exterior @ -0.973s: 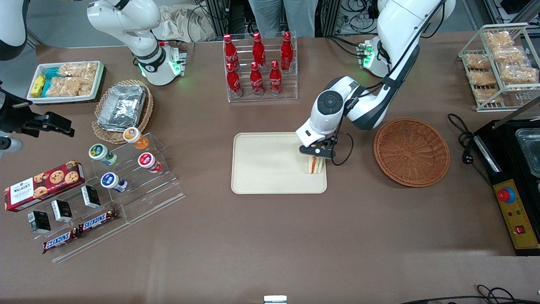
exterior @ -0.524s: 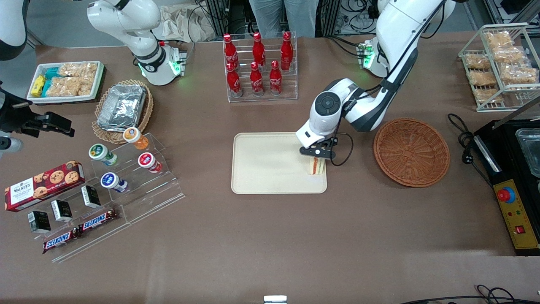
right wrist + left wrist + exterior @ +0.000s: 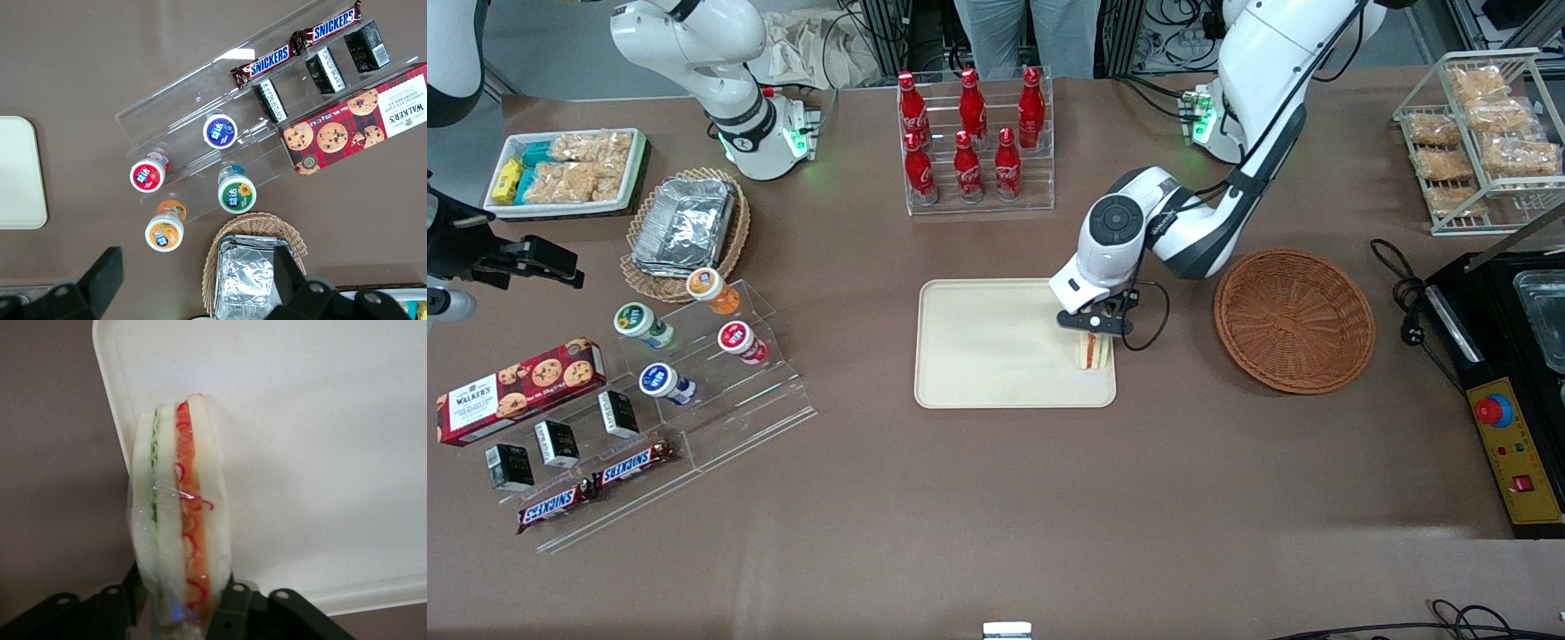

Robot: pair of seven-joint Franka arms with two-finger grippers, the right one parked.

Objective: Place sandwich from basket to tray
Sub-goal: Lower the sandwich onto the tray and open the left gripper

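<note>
Sandwich over the tray

On the brown table (image 3: 996, 498), we saw the gripper (image 3: 1093, 332) pinching the sandwich (image 3: 1093, 351) upright at the tray's (image 3: 987, 347) edge nearest the basket (image 3: 1294, 320).

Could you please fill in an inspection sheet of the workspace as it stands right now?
Surface: brown table, nothing spilled that I can see.
Job's things: sandwich standing on edge in the corner of the tray nearest the basket; nothing seen in the basket.
Clutter: cola bottles in a clear rack; foil container; yogurt cups and Snickers bars on a clear stand; cookie box; snack tray; wire rack of snack bags.
Grippers: gripper over the tray, shut on the sandwich.
Cables: black cable lying beside the control box.
Surroundings: a person's legs at the table's edge farthest from the front camera.
</note>
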